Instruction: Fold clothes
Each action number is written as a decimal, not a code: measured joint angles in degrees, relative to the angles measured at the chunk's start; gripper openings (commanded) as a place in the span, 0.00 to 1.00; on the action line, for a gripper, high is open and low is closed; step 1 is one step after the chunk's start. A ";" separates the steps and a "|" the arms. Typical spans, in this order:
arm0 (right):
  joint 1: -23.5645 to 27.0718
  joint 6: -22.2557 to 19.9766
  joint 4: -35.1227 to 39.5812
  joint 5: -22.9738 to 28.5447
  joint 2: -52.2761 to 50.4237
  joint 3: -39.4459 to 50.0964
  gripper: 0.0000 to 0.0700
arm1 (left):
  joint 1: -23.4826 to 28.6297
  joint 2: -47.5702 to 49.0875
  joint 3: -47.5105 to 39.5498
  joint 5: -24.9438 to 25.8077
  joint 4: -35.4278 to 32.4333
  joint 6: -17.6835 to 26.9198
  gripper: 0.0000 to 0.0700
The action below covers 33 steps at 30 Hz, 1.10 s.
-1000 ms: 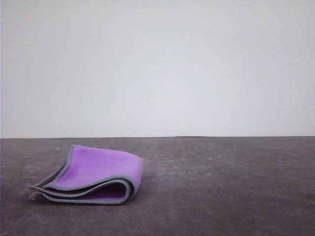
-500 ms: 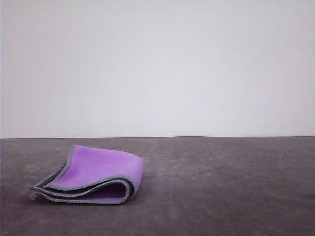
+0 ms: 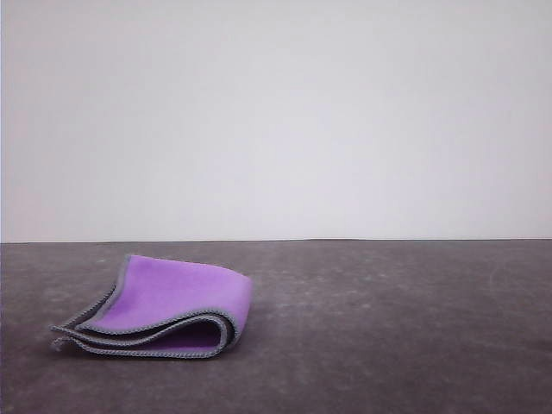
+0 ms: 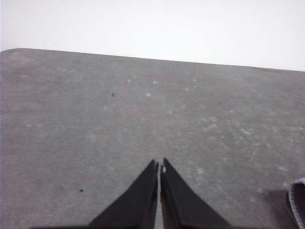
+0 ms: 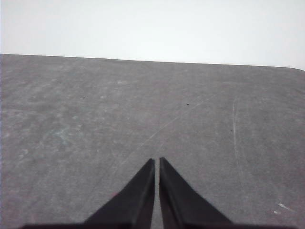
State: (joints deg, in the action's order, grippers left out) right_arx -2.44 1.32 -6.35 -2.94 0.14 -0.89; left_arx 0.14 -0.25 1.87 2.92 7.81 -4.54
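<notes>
**A:** Cloth (image 3: 177, 302) status? Work outward from each gripper.

**B:** Left gripper (image 4: 159, 167): jaws pressed together, nothing between them, tips low over bare bench (image 4: 95, 119). In its wrist view a sliver of the cloth (image 4: 298, 198), grey stitched edge with a bit of purple, sits just off to one side of the fingers, near but not touching. Beyond the tips, bare bench to the far edge, then a white wall (image 4: 152, 24).

**A:** Right side?

**B:** Right gripper (image 5: 157, 164): also closed and empty. Ahead of it scuffed grey bench (image 5: 143, 105) all the way to the far edge.

**A:** So the cloth is on the left arm's side.

**B:** Yes. The front view has it lying on the bench (image 3: 388, 328) toward the left. It's doubled over, purple face up, rounded fold toward the centre, stitched edges stacked and slightly splayed at the near-left. Layers look like more than one fold, but I can't count them for certain.

**A:** Which step, then?

**B:** My read: folding is done or nearly so, both arms clear of it. If another fold is wanted, the left gripper is closest. It would need to open, shift sideways onto the stacked edges, and pinch all layers together. Risk: grabbing only the top layer and peeling the fold apart.
</notes>
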 measured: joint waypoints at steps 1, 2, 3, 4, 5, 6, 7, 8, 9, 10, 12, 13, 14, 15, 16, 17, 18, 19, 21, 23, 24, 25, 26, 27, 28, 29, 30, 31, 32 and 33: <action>-0.02 0.00 0.00 0.00 0.00 0.00 0.02 | 0.00 0.00 0.00 0.00 0.02 0.00 0.00; -0.02 0.00 0.00 0.00 0.00 0.00 0.02 | 0.00 0.00 0.00 0.00 0.02 0.00 0.00; -0.02 0.00 0.00 0.00 0.00 0.00 0.02 | 0.00 0.00 0.00 0.00 0.02 0.00 0.00; -0.02 0.00 0.00 0.00 0.00 0.00 0.02 | 0.00 0.00 0.00 0.00 0.02 0.00 0.00; -0.02 0.00 0.00 0.00 0.00 0.00 0.02 | 0.00 0.00 0.00 0.00 0.00 0.00 0.00; -0.02 0.00 0.00 0.00 0.00 0.00 0.02 | 0.00 0.00 0.00 0.00 0.02 0.00 0.00; -0.02 0.00 0.00 0.00 0.00 0.00 0.02 | 0.00 0.00 0.00 0.00 0.02 0.00 0.00; -0.02 0.00 0.00 0.00 0.00 0.00 0.02 | 0.00 0.00 0.00 0.00 0.02 0.00 0.00; -0.02 0.00 0.00 0.00 0.00 0.00 0.02 | 0.00 0.00 0.00 0.00 0.00 0.00 0.00; -0.02 0.00 0.00 0.00 0.00 0.00 0.02 | 0.00 0.00 0.00 0.00 0.02 0.00 0.00; -0.02 0.00 0.00 0.00 0.00 0.00 0.02 | 0.00 0.00 0.00 0.00 0.02 0.00 0.00; -0.02 0.00 0.00 0.00 0.00 0.00 0.02 | 0.00 0.00 0.00 0.00 0.02 0.00 0.00; -0.02 0.00 0.00 0.00 0.00 0.00 0.02 | 0.00 0.00 0.00 0.00 0.02 0.00 0.00; -0.02 0.00 0.00 0.00 0.00 0.00 0.02 | 0.00 0.00 0.00 0.00 0.00 0.00 0.00; -0.02 0.00 0.00 0.00 0.00 0.00 0.02 | 0.00 0.00 0.00 0.00 0.02 0.00 0.00; -0.02 0.00 0.00 0.00 0.00 0.00 0.02 | 0.00 0.00 0.00 0.00 0.02 0.00 0.00; -0.02 0.00 0.00 0.00 0.00 0.00 0.02 | 0.00 0.00 0.00 0.00 0.02 0.00 0.00; -0.02 0.00 0.00 0.00 0.00 0.00 0.02 | 0.00 0.00 0.00 0.00 0.02 0.00 0.00; -0.02 0.00 0.00 0.00 0.00 0.00 0.02 | 0.00 0.00 0.00 0.00 0.02 0.00 0.00; -0.02 0.00 0.00 0.00 0.00 0.00 0.02 | 0.00 0.00 0.00 0.00 0.02 0.00 0.00; -0.02 0.00 0.00 0.02 0.00 0.00 0.02 | 0.00 0.00 0.00 0.00 0.02 0.00 0.00; -0.02 0.00 0.00 0.00 0.00 0.00 0.02 | 0.00 0.00 0.00 0.00 0.02 0.00 0.00; -0.02 0.00 0.00 0.00 0.00 0.00 0.02 | 0.00 0.00 0.00 0.00 0.00 0.00 0.00; -0.02 0.00 0.00 0.00 0.00 0.00 0.02 | 0.00 0.00 0.00 0.00 0.02 0.00 0.00; -0.02 0.00 0.00 0.00 0.00 0.00 0.02 | 0.00 0.00 0.00 0.00 0.02 0.00 0.00; -0.02 0.00 0.00 0.00 0.00 0.00 0.02 | 0.00 0.00 0.00 0.00 0.02 0.00 0.00; -0.02 0.00 0.00 0.02 0.00 0.00 0.02 | 0.00 0.00 0.00 0.00 0.02 0.00 0.00; -0.02 0.00 0.00 0.00 0.00 0.00 0.02 | 0.00 0.00 0.00 0.00 0.02 0.00 0.00; -0.02 0.00 0.00 0.00 0.00 0.00 0.02 | 0.00 0.00 0.00 0.00 0.02 0.00 0.00; -0.02 0.00 0.00 0.00 0.00 0.00 0.02 | 0.00 0.00 0.00 0.00 0.00 0.00 0.00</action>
State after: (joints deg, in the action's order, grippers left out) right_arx -2.46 1.32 -6.35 -2.94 0.14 -0.89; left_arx 0.14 -0.25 1.87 2.92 7.82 -4.54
